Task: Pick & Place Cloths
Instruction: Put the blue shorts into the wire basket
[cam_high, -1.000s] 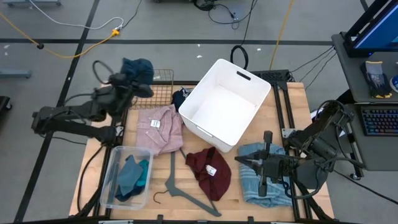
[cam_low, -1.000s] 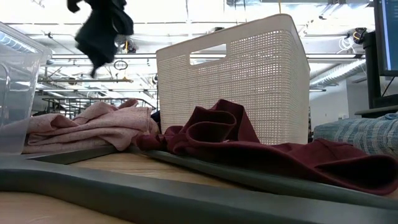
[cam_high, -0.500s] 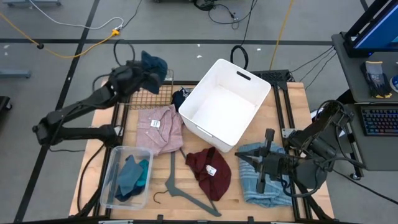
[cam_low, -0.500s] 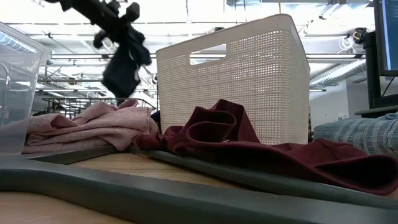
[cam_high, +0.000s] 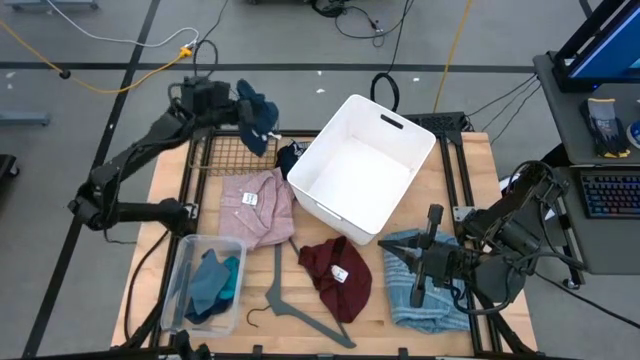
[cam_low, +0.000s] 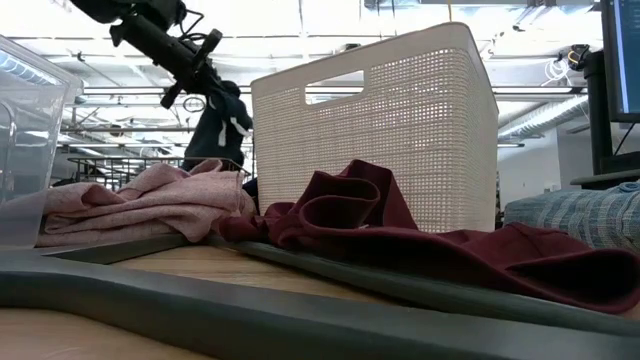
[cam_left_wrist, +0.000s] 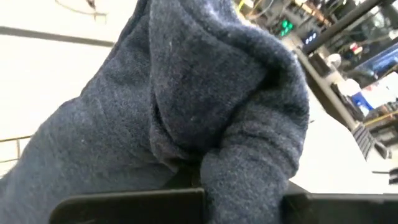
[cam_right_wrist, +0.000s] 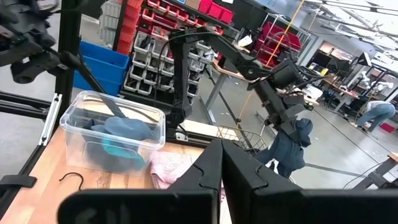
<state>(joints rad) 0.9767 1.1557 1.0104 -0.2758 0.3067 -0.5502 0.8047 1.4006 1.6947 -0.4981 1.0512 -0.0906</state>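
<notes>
my left gripper (cam_high: 243, 112) held the navy cloth (cam_high: 258, 117) aloft, right gripper (cam_high: 412, 268) pinched shut, white bin (cam_high: 399, 187) empty, pink cloth (cam_high: 256, 205), maroon cloth (cam_high: 335, 275) left.

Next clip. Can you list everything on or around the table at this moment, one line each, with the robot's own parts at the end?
Navy cloth: 1, dark blue, hanging from the left end effector above the table's far left.
Pink cloth: 1, white tag, left of the bin.
Maroon cloth: 1, white tag, in front of the bin.
Light-blue cloth: 1, ribbed, near right corner, under the right arm.
Dark piece: 1, by the bin's far left side.
Teal cloths: in the clear tub, near left.
White bin: 1, centre, nothing visible in it.
Grey hanger: 1, near edge.
Wire rack: 1, far left.
Left end effector: shut on the navy cloth.
Right end effector: shut, high over the light-blue cloth.
</notes>
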